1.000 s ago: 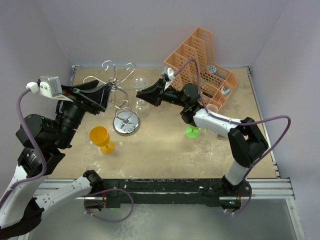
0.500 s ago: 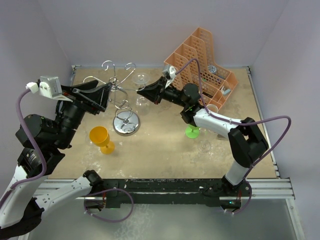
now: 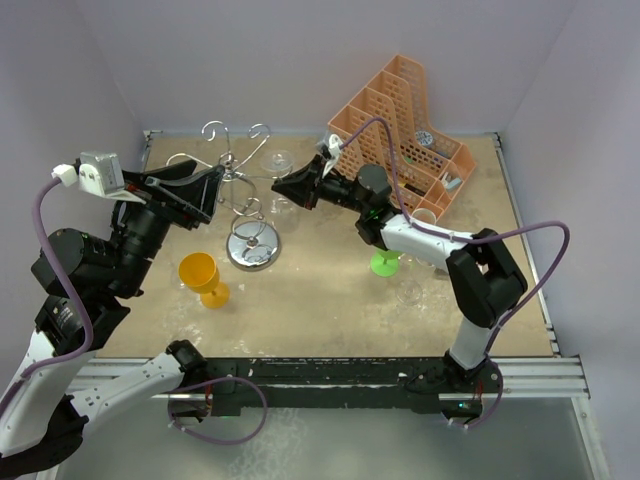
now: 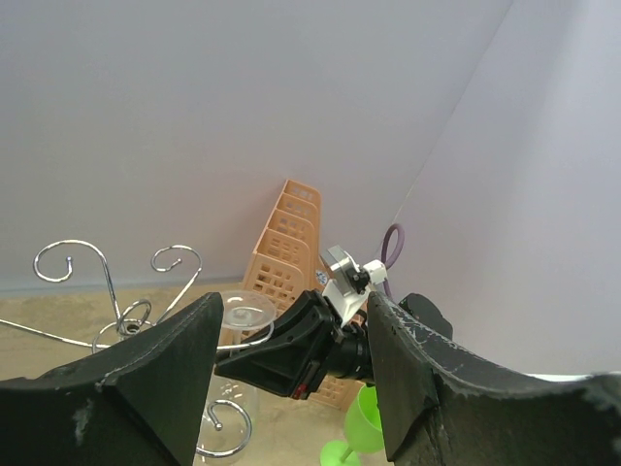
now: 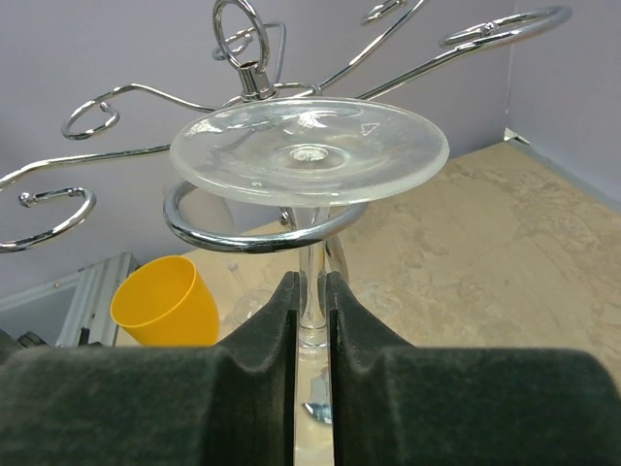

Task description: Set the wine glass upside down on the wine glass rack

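The clear wine glass [image 5: 309, 155] is upside down, its round foot on top, and it also shows in the top view [image 3: 279, 160]. My right gripper [image 5: 311, 291] is shut on its stem. The stem passes through a curled hook [image 5: 254, 230] of the silver wine glass rack [image 3: 236, 178], with the foot just above that hook. I cannot tell whether the foot touches it. The rack's shiny round base [image 3: 252, 247] stands on the table. My left gripper [image 3: 205, 190] is open and empty, raised just left of the rack's arms. In the left wrist view the glass's foot [image 4: 247, 311] sits by my right gripper [image 4: 291, 345].
A yellow plastic goblet [image 3: 202, 277] stands left of the rack's base. A green goblet [image 3: 384, 262] stands under my right arm, with a clear glass [image 3: 408, 290] near it. The orange mesh file organiser [image 3: 405, 135] stands at the back right, by the wall.
My right gripper has lowered the glass a little at the rack's hook arms. The left arm has not moved.
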`<action>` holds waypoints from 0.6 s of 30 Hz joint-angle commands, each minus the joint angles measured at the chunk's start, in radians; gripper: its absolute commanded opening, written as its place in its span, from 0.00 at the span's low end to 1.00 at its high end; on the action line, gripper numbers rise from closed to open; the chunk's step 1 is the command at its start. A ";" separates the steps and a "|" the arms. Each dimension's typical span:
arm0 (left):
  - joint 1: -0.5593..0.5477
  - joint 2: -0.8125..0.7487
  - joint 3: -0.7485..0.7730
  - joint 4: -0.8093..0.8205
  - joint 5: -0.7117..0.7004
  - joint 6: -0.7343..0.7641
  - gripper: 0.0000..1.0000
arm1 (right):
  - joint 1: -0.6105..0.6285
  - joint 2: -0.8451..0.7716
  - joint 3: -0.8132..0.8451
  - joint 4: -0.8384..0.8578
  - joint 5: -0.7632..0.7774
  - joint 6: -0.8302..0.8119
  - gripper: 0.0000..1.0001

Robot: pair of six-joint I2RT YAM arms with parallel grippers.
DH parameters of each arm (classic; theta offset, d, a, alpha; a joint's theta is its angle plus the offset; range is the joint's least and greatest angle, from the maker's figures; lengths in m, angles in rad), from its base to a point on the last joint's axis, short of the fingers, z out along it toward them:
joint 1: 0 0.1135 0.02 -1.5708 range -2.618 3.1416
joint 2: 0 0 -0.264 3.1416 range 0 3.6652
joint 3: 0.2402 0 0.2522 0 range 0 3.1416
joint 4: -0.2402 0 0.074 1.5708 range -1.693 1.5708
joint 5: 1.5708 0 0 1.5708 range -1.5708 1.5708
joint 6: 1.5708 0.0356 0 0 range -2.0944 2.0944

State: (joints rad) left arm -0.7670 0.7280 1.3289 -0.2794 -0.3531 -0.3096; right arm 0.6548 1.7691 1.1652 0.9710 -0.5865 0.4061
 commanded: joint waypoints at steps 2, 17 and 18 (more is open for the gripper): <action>0.000 0.004 0.004 0.017 -0.011 0.024 0.59 | -0.002 -0.017 0.051 0.025 -0.024 -0.034 0.22; 0.001 -0.003 0.002 -0.016 -0.007 0.011 0.66 | -0.001 -0.147 -0.099 0.073 0.055 -0.026 0.69; 0.000 -0.005 0.003 -0.023 -0.002 0.007 0.66 | -0.001 -0.167 -0.127 0.079 0.077 -0.019 0.71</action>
State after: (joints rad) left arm -0.7670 0.7280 1.3289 -0.2886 -0.3676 -0.3099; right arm 0.6544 1.6981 1.1023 0.9756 -0.5709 0.3828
